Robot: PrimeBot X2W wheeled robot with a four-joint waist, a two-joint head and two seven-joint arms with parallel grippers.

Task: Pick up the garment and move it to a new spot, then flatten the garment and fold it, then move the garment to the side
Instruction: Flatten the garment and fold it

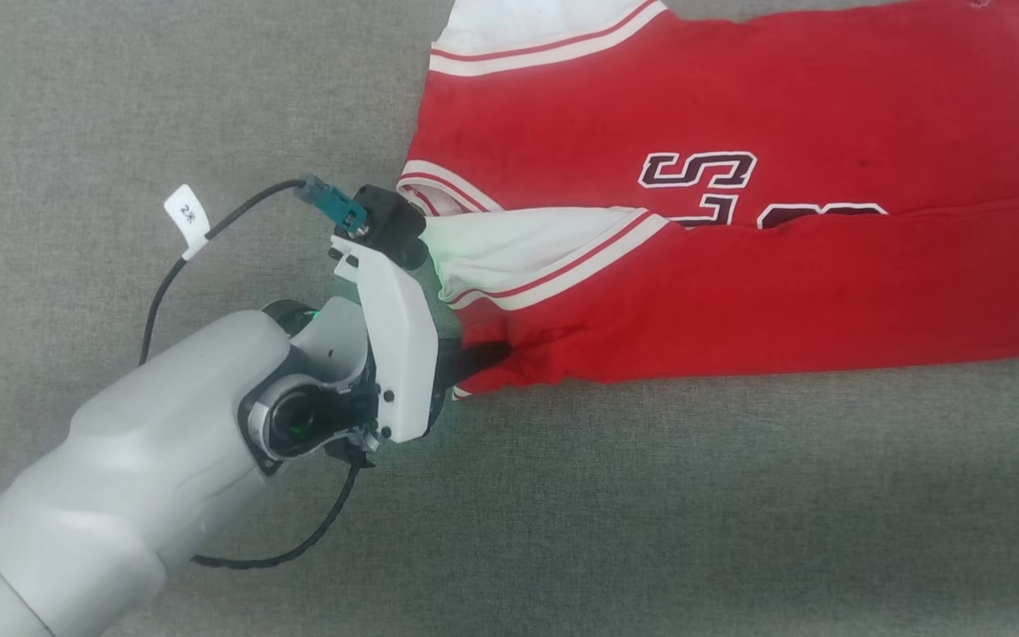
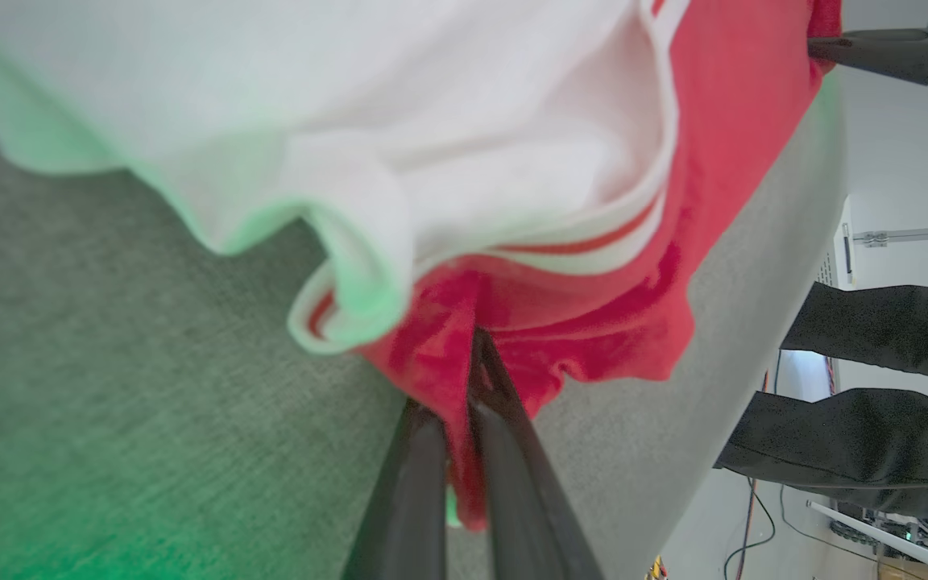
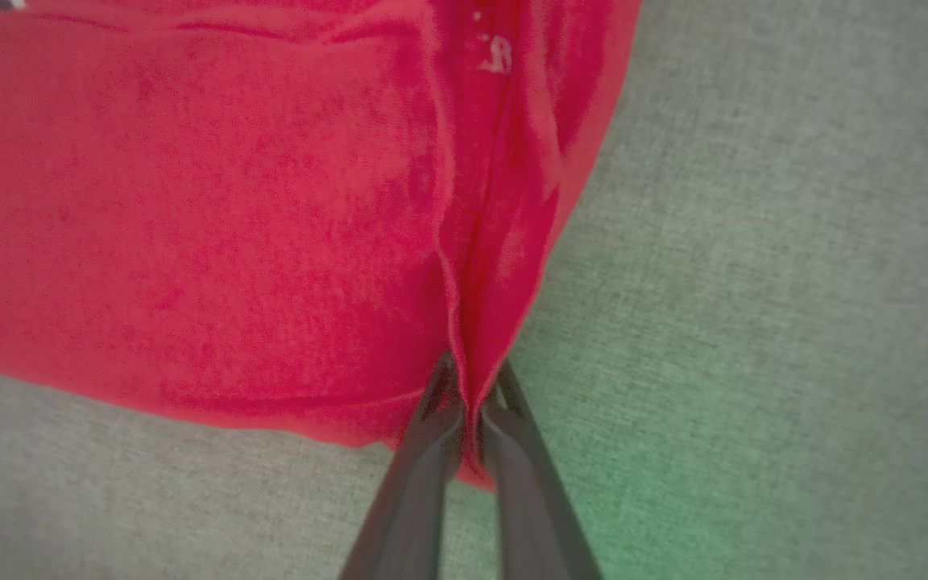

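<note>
Left gripper (image 1: 481,356), in the head view, was clamped on the near red edge of the garment (image 1: 739,292), likely to lift that side for folding. It lay on the grey surface (image 1: 209,106), long axis crosswise, neck end leftward. In the left wrist view, fingers (image 2: 412,499) pinched red cloth under the white sleeve (image 2: 432,121). In the right wrist view, the right gripper (image 3: 468,407) nipped a red corner likewise.

The jersey (image 1: 739,115) lies spread on the cloth-covered table (image 1: 651,513), its near part folded back over the lettering, one sleeve (image 1: 527,243) on top at its left end. The left gripper (image 1: 496,354) meets the jersey's near-left corner, hem pinched between its fingers. The arm's cable (image 1: 156,301) loops left of the jersey. The right gripper (image 3: 468,403) pinches a fold at the jersey's opposite end. A person (image 2: 875,403) is past the table's edge, apart from the jersey.
</note>
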